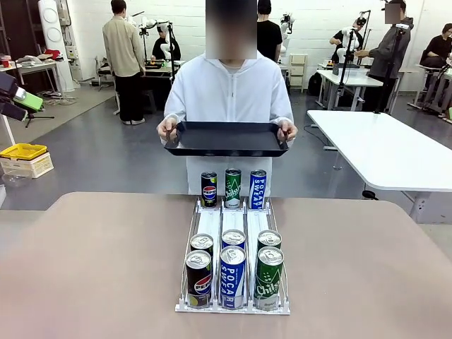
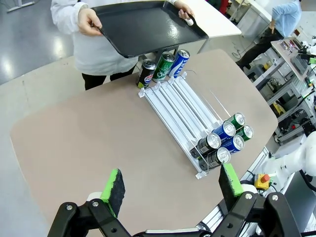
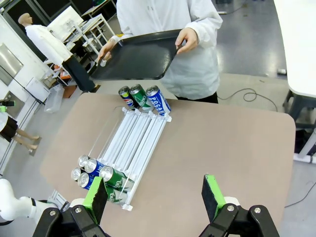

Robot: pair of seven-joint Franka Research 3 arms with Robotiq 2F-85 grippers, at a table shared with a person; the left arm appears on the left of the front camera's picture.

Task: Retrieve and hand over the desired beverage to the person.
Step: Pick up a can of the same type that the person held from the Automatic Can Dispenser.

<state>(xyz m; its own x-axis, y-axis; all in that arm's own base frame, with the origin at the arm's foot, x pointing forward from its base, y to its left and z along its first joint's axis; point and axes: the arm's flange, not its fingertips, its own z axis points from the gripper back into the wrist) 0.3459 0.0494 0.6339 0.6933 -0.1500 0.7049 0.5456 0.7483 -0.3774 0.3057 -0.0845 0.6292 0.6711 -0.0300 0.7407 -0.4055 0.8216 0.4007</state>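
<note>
Person [image 1: 229, 92] holds flat black rectangular tray [image 1: 226, 139].

A long white table [image 1: 385, 148] stands on a glossy grey floor [image 1: 106, 152]. Beyond it are a smaller white desk [image 1: 353, 80] and a white wall [image 1: 191, 28]; far left, a yellow bin [image 1: 22, 150].
</note>
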